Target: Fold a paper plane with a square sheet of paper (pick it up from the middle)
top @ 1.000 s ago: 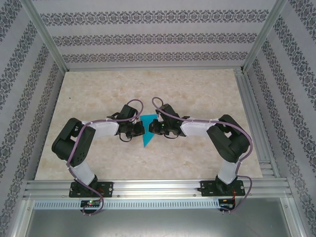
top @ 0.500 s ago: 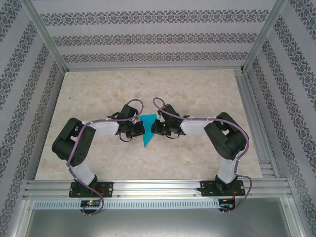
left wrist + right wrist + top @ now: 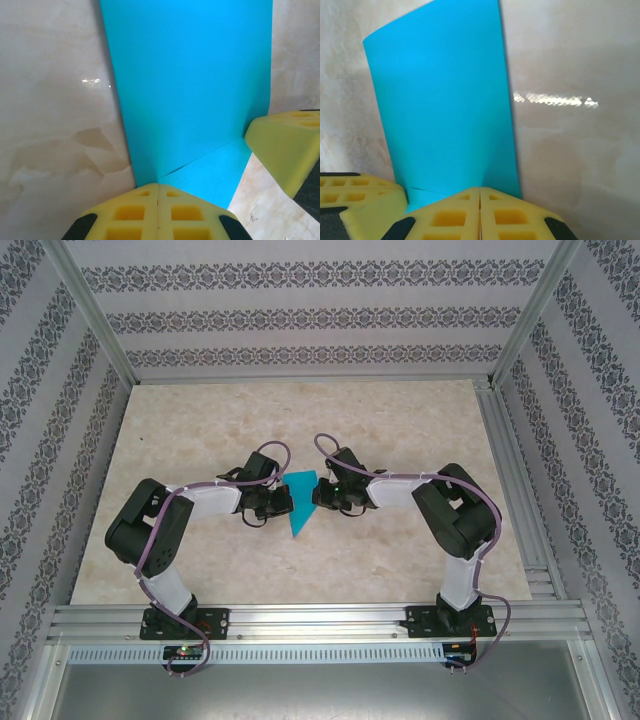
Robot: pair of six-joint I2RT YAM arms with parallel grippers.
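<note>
A: How much room is there around the work?

B: Plenty; the marble-patterned table stretches open on every side of the blue paper, which sits near the table's middle, well apart from the aluminium rail on the right and the patterned wall at the back.

A: And the arms?

B: Both bent at the elbow and reaching inward, wrists low, facing each other across the paper; the left gripper at its left edge, the right gripper at its upper right.

A: Jaws?

B: Pressed together on both; in each wrist view the yellow pads meet over the paper; a diagonal crease crosses the sheet near the left pads.
</note>
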